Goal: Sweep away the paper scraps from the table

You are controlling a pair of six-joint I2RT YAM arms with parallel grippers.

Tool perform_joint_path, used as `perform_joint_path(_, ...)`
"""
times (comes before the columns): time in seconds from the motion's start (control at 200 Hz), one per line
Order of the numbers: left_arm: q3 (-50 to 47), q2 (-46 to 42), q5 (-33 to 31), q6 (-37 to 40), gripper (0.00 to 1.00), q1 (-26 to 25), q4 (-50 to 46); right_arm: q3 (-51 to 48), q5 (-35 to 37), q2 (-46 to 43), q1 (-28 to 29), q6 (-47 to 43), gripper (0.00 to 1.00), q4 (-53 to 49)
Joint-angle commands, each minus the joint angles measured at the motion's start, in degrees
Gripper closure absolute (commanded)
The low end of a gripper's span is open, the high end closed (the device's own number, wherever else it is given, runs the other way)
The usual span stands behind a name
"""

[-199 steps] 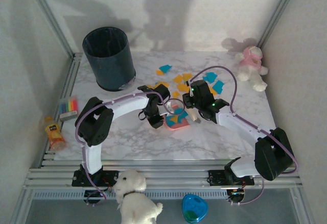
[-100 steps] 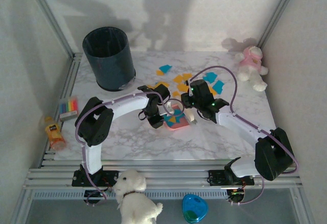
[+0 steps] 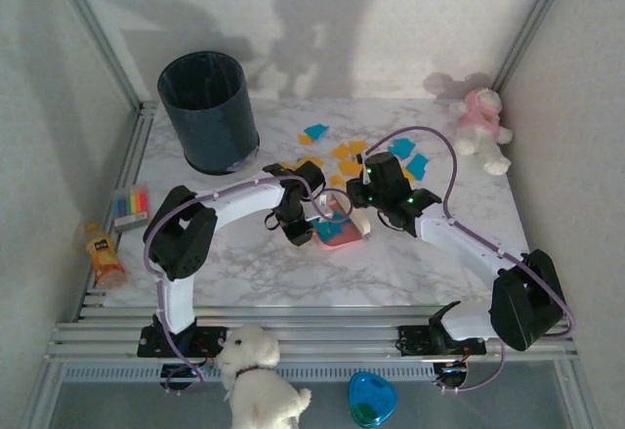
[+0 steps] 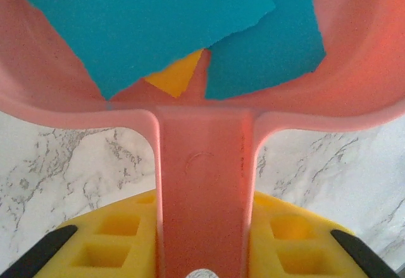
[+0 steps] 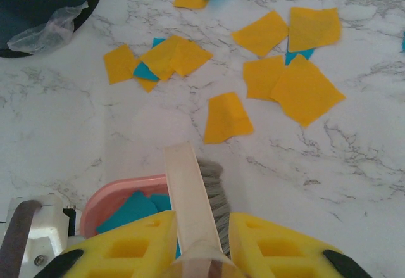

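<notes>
My left gripper (image 3: 305, 231) is shut on the handle (image 4: 202, 183) of a pink dustpan (image 3: 341, 236) resting on the table (image 3: 244, 263). In the pan lie teal paper scraps (image 4: 158, 18) over an orange-yellow one (image 4: 174, 75). The right gripper (image 3: 363, 216) is shut on a small brush with a cream handle (image 5: 190, 189). Its grey bristles (image 5: 214, 192) sit at the pan's right rim (image 5: 120, 195). More paper scraps (image 3: 347, 152), orange-yellow (image 5: 228, 116) and teal, lie on the marble just beyond the brush.
A dark bin (image 3: 208, 111) with a plastic liner stands at the back left. A pink and white plush toy (image 3: 480, 128) sits at the back right. A pack of coloured strips (image 3: 130, 204) and a small bottle (image 3: 103, 256) lie on the left rail.
The right gripper and brush have barely moved, against the dustpan's mouth. The left gripper and the dustpan have barely moved.
</notes>
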Motion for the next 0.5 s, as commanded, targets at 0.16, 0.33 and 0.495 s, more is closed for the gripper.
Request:
perform_joint_path(0.16, -0.82, -1.56, -1.16, -1.37, 1.00, -0.19, 1.95, 1.79, 3.83, -2.25, 0.95, 3.31, 1.00, -4.85)
perform_joint_path(0.33, -1.65, -3.25, -1.71, -1.47, 1.00, 0.06, 3.44, 1.81, 4.66, -4.64, 0.87, 4.63, 1.00, -4.73)
perform_joint_path(0.495, -1.91, -4.12, -2.72, -1.46, 1.00, 0.25, 3.74, 2.06, 7.20, -7.32, 0.75, 5.48, 1.00, -5.28)
